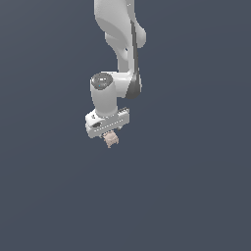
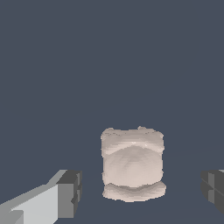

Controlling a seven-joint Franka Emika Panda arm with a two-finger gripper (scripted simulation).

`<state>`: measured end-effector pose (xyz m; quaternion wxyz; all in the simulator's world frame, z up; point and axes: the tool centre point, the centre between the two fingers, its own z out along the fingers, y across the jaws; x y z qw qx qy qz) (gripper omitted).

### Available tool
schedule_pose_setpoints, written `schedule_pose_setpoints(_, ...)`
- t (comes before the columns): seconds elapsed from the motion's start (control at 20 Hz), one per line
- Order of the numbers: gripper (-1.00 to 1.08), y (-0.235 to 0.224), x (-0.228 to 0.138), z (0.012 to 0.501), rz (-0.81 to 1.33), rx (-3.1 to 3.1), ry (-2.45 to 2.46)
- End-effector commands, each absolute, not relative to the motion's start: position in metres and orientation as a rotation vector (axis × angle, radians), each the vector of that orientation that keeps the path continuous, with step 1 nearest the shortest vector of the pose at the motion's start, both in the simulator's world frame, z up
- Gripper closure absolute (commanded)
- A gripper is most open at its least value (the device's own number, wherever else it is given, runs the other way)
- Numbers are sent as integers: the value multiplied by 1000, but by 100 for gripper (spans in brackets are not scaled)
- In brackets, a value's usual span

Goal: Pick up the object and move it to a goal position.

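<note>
The object (image 2: 133, 164) is a small lumpy pinkish-beige lump with rounded bumps. In the wrist view it lies between my two fingers, with a gap on each side: one dark pad (image 2: 70, 192) stands off one flank and the other pad (image 2: 213, 190) off the opposite flank. My gripper (image 2: 142, 192) is open around it without touching. In the exterior view the object (image 1: 112, 139) peeks out just under the white hand, and the gripper (image 1: 110, 135) hangs straight over it, its fingers mostly hidden.
The white arm (image 1: 117, 54) comes down from the top of the exterior view. A plain dark grey-blue surface (image 1: 196, 196) fills everything around it, with no other objects or edges showing.
</note>
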<state>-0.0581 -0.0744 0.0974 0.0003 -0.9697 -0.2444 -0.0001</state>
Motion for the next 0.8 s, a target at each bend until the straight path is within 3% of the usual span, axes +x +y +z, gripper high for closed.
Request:
schedule_pose_setpoints(0.0,-92,-76,-61,94,-1,-3038,-801)
schedule_pose_setpoints(0.75,-92,-77,-64,65,0,-3032,-820)
